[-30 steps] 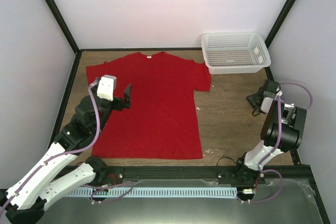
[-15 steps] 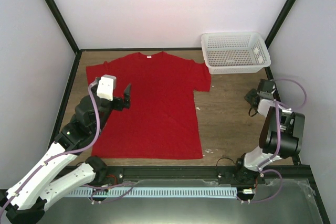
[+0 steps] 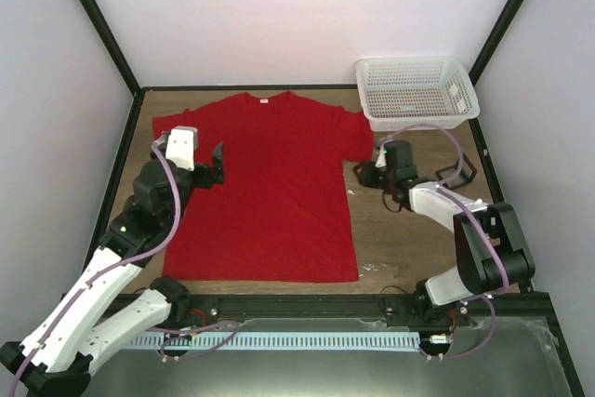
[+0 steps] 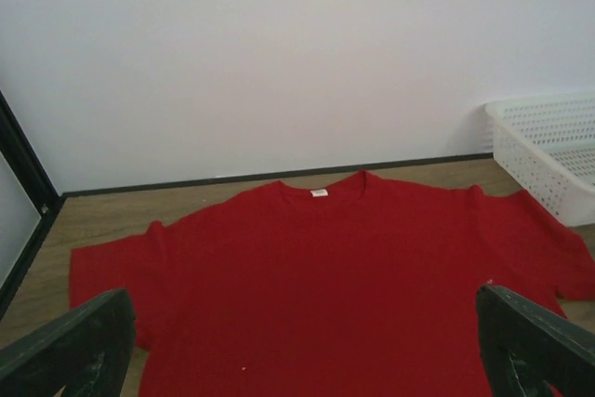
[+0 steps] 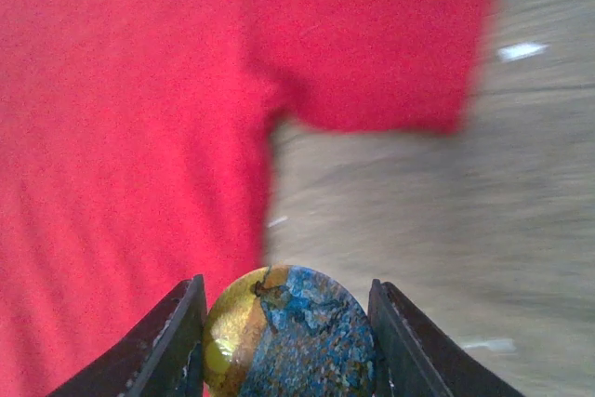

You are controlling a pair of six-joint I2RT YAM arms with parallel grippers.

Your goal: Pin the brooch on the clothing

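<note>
White walls (image 3: 297, 16) ring wooden table (image 3: 409, 230) — left end effector (image 4: 302, 346) spread wide over red shirt (image 3: 270, 192), right end effector (image 5: 286, 323) clamping brooch (image 5: 297, 341).

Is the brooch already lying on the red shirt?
No, the right wrist view shows the brooch gripped between the fingers of the right tool, not resting on the shirt.

Shirt (image 3: 270, 188) flat on table (image 3: 409, 230), left of centre, collar toward back wall. Basket (image 3: 416, 90) in back right corner, just beside shirt's right-side sleeve. Wire stand (image 3: 456, 172) before basket, right of shirt. Brooch (image 5: 290, 334) between fingers of right gripper (image 3: 364, 172), over shirt's right edge. Left gripper (image 4: 302, 337) above shirt's left part.
</note>
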